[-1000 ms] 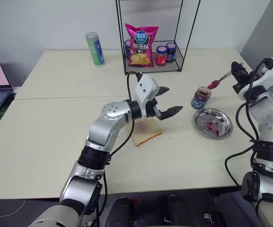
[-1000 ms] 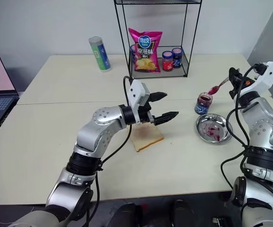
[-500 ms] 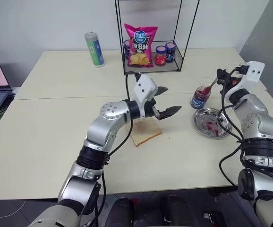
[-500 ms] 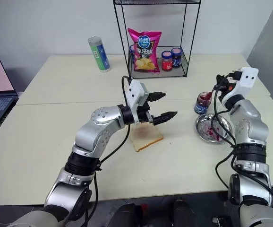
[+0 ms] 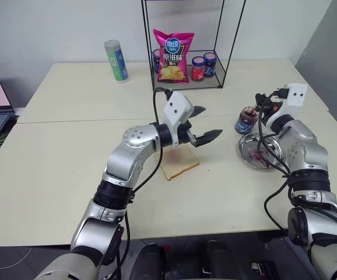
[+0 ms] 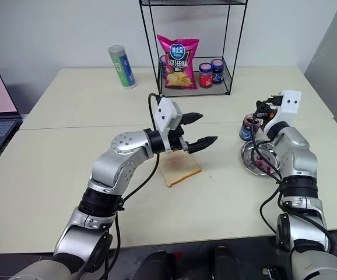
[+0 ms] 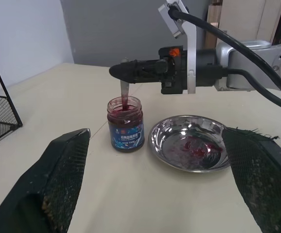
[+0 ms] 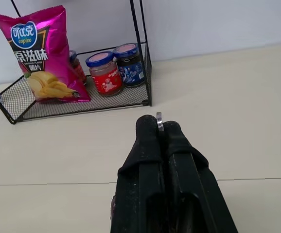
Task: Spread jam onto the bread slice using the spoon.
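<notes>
Nearest me, the bread slice (image 5: 180,163) lies flat on the table (image 5: 69,169), bare of jam, just under my left gripper (image 5: 206,123), whose fingers hover spread wide and hold nothing.

Further right, my right gripper (image 7: 123,72) is clamped on the spoon (image 7: 124,92), which hangs handle-up with its bowl dipped into the jam (image 7: 125,105) inside the open glass jar (image 7: 125,124). The jar stands just beside the round steel plate (image 7: 166,133), whose floor carries red smears.

Risks, as I judge them: lifting the spoon crookedly could catch the jar's rim and tip the jar toward the plate, since nothing steadies it; an overloaded bowl could drip across the table on the way to the bread; the slim handle, pinched near its end, may twist in my grip.

Farthest, on the wire rack (image 8: 82,99), stand a pink crisp bag (image 8: 41,53), a red-labelled jar (image 8: 101,72) and a blue-labelled jar (image 8: 129,63), both closed. Left of the rack stands a tall can (image 5: 116,60).
</notes>
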